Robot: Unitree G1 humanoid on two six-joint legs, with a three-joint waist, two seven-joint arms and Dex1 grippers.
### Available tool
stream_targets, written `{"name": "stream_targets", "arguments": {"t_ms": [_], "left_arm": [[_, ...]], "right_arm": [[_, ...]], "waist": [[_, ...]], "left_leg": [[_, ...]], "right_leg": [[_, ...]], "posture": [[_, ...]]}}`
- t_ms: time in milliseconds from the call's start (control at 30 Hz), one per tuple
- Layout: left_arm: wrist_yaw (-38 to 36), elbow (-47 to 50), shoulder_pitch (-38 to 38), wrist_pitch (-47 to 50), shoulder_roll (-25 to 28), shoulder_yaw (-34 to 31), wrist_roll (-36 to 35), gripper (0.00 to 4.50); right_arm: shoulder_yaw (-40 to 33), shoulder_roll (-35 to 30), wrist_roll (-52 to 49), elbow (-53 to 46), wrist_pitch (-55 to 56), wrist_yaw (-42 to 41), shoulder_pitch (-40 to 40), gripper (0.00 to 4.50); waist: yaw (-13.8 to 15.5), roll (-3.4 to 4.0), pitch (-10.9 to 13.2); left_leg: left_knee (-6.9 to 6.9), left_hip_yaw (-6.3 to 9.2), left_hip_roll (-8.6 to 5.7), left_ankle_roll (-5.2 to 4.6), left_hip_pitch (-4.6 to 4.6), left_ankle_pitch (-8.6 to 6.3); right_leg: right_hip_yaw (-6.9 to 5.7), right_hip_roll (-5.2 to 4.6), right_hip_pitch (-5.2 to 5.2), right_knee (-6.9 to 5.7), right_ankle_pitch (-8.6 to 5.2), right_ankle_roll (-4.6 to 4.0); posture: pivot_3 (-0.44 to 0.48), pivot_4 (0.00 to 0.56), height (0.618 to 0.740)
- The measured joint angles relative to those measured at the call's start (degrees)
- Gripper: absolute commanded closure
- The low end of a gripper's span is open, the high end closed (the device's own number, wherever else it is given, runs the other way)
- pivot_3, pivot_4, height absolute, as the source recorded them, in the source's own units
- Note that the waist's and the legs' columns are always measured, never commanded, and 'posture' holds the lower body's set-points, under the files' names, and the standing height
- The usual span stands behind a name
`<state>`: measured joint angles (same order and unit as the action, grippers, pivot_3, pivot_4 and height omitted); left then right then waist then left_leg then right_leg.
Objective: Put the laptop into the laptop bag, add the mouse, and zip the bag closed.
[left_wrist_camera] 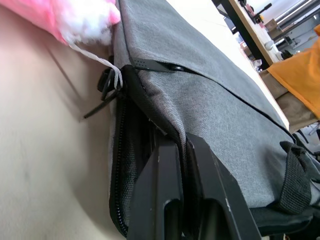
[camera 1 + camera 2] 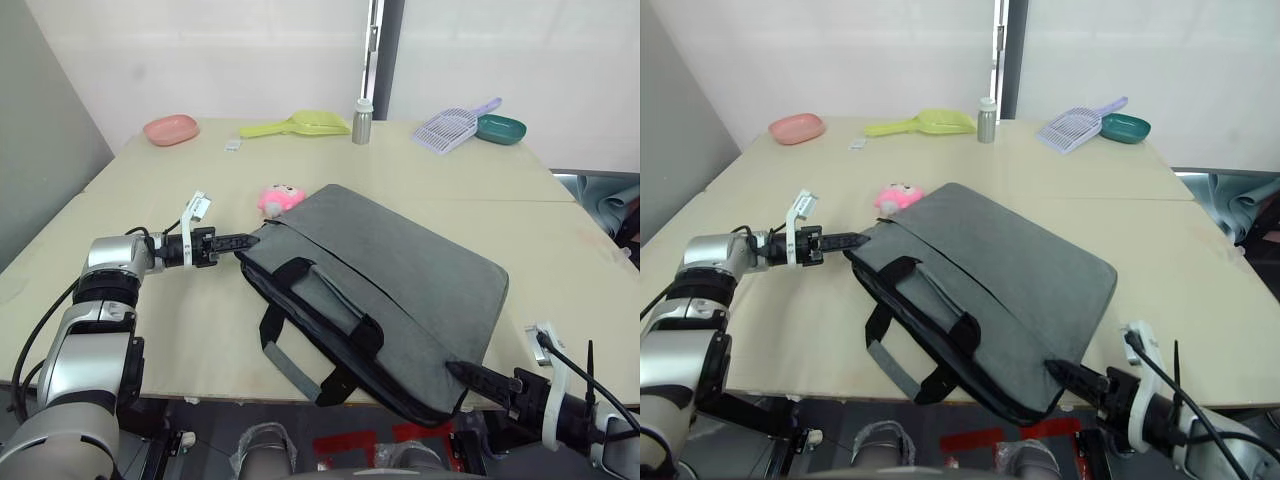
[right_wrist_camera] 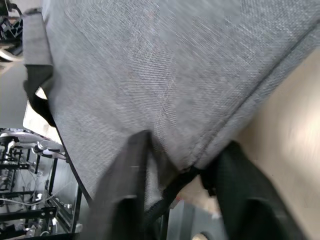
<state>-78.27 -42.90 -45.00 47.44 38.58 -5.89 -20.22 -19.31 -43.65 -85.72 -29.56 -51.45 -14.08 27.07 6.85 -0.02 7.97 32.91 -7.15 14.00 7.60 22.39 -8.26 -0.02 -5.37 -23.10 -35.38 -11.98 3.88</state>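
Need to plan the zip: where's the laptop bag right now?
The laptop bag lies flat near the table's front edge, between the left gripper and right gripper, beside the pink plush toy.

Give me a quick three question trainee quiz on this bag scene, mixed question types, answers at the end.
1. True or false: the left pincer is at the laptop bag's left corner.
2. Which toy touches the bag? A) pink plush toy B) teddy bear
3. Fill in: the right pincer is closing on the bag's ____ corner.

Key: 1 true. 2 A. 3 near.
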Motion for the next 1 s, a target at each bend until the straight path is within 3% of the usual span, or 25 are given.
{"name": "stream_targets", "arguments": {"t_ms": [67,300,533,667,1000], "left_arm": [[0.0,4.2,2.3,1.3,0.9,0.0,-0.5,4.5],[0.3,21.7,12.7,6.8,5.0,-0.8,-4.9,4.5],[6.1,40.0,25.1,15.5,7.5,-8.5,-12.3,4.5],[9.2,48.5,32.1,17.7,7.7,-10.9,-15.6,4.5],[15.3,53.1,39.9,16.2,7.0,-15.6,-20.1,4.5]], "right_arm": [[0.2,-1.3,0.9,0.9,-0.9,-0.6,-2.7,4.47],[4.0,-6.5,7.5,8.2,-5.1,-3.9,-17.1,4.47],[18.3,-8.3,25.3,21.3,-7.8,-14.8,-43.2,4.47],[25.2,-7.9,35.5,29.1,-5.8,-24.0,-52.8,4.47],[32.3,-4.9,50.7,44.3,3.4,-40.3,-62.9,4.47]], "waist": [[-0.3,0.01,0.0],[-1.1,0.08,0.0],[-1.7,0.11,0.1],[-1.3,0.09,0.1],[-1.3,0.04,0.0]], "left_leg": [[-0.01,0.0,0.0,0.0,-0.01,0.0],[-0.01,-0.03,0.0,0.01,-0.01,0.0],[-0.01,-0.04,0.04,0.03,0.07,0.02],[0.02,0.09,0.06,0.0,0.39,0.03],[0.46,0.11,0.07,-0.06,0.42,0.04]], "right_leg": [[0.0,0.0,-0.01,-0.01,0.0,-0.01],[0.01,0.0,-0.03,-0.03,-0.02,-0.03],[-0.03,0.05,-0.13,-0.12,-0.07,-0.14],[-0.23,0.05,-0.29,-0.12,-0.13,-0.25],[-0.16,0.04,-0.34,-0.57,-0.08,-0.34]], "posture": [[0.0,0.15,0.74],[0.0,0.15,0.74],[0.0,0.15,0.74],[0.0,0.15,0.74],[0.0,0.15,0.74]]}}
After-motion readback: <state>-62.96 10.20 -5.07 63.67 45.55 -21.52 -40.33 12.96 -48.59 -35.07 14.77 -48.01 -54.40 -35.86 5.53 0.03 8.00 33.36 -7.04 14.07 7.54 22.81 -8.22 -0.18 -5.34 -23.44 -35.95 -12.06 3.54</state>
